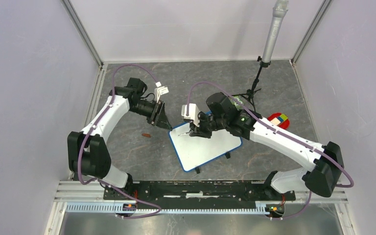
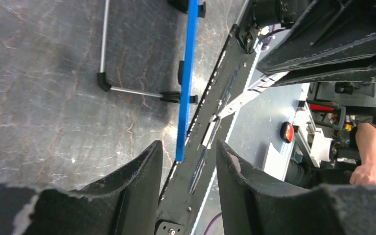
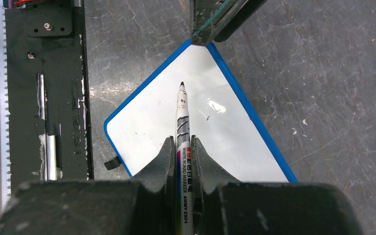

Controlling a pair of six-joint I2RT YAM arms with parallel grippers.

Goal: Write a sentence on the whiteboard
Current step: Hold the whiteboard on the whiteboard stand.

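The whiteboard (image 1: 210,147) lies at the centre of the top view, turned at an angle on the grey table (image 1: 274,83). Its blue frame encloses a glossy white face with a patch of glare. In the left wrist view it appears edge-on as a blue strip (image 2: 188,58).

The right gripper (image 3: 182,142) is pinched onto a marker (image 3: 182,115). The marker tip points at the upper half of the board; contact with the surface cannot be determined.

The left gripper (image 2: 188,147) has its fingers spread, with the end of the board's blue edge seen in the gap. In the top view it sits at the board's upper left corner (image 1: 161,115).

A small brown item (image 1: 147,134) lies left of the board. A coloured cube (image 1: 280,119) lies to the right.
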